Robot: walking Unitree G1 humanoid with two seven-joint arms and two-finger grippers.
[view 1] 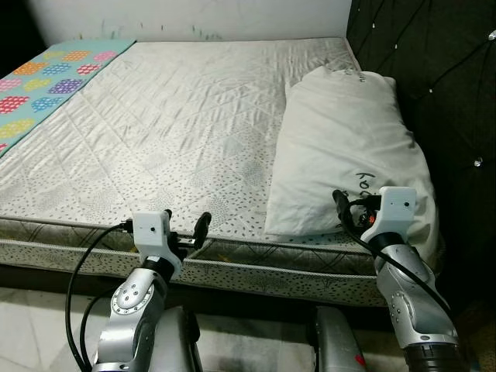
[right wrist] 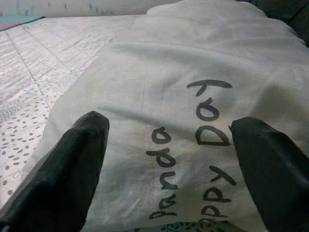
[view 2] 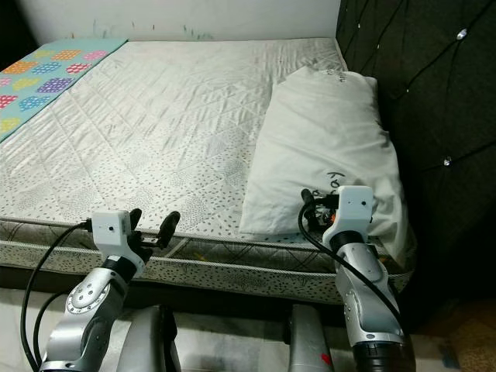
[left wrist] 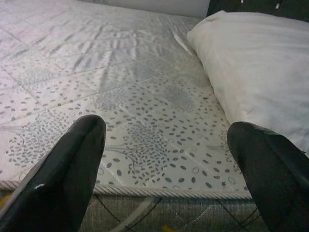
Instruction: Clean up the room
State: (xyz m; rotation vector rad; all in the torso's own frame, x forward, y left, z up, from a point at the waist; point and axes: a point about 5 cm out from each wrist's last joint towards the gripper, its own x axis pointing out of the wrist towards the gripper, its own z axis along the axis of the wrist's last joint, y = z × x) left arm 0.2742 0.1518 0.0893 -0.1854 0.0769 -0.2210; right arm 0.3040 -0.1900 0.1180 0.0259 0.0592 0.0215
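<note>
Mattress [view 1: 178,132]: quilted cloth, matt, stitched in diamonds with a fine printed speckle; corded piping along the near edge. Pillow [view 1: 345,147], at 3 o'clock on the mattress: soft white cloth, matt and creased, with dark hand-drawn lettering. Blanket [view 1: 46,77], at 10 o'clock: smooth printed cloth in bright colours. Headboard [view 1: 434,70], at 2 o'clock: dark tufted upholstery with shiny studs. Left gripper [view 1: 186,232] and right gripper [view 1: 349,208]: black fingers, slightly glossy; white plastic housings; arms of brushed silver metal.
</note>
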